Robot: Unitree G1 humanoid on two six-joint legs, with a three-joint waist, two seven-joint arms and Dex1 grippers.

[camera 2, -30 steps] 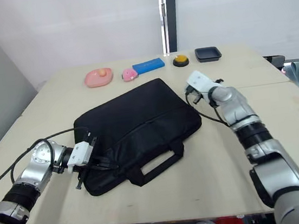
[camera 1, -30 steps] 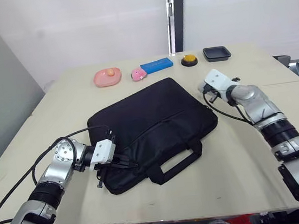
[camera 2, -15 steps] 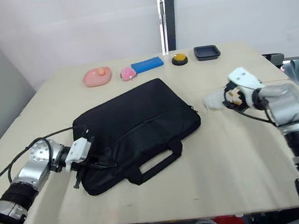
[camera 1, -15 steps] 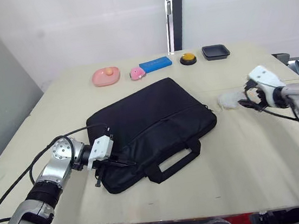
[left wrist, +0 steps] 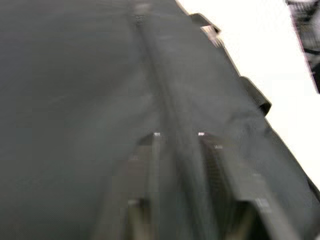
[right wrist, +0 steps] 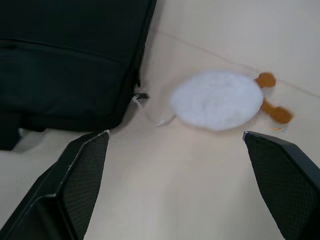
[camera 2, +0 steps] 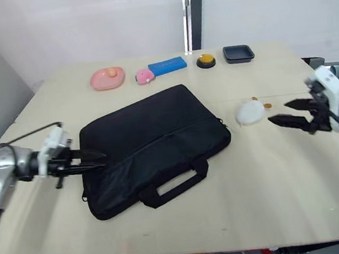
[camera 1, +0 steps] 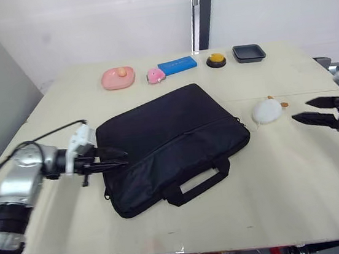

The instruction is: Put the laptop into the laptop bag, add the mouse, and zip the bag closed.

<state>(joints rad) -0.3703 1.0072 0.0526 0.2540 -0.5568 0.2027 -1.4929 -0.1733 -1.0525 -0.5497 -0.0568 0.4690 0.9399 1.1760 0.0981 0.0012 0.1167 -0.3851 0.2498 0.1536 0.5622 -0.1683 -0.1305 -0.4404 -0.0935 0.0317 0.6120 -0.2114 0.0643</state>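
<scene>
The black laptop bag (camera 1: 171,142) lies flat in the middle of the table, its strap handle toward the front edge. My left gripper (camera 1: 121,157) is at the bag's left end, fingers parted and pointing across the fabric; the left wrist view has the bag (left wrist: 90,100) close under the fingers. My right gripper (camera 1: 307,111) hovers open over the table to the right, holding nothing. Between it and the bag lies a white duck-like toy (camera 1: 267,110) with orange parts, also seen as the toy (right wrist: 216,100) in the right wrist view. The laptop and the mouse are out of view.
Along the far edge stand a pink dish (camera 1: 119,78), a small pink toy (camera 1: 155,75), a blue box (camera 1: 177,65), a yellow button (camera 1: 214,60) and a small black tray (camera 1: 248,52). Bare tabletop (camera 1: 287,174) stretches right of and in front of the bag.
My right gripper has opened and drawn back to the right, leaving the white toy on the table. My left gripper has risen a little at the bag's left end and its fingers have parted.
</scene>
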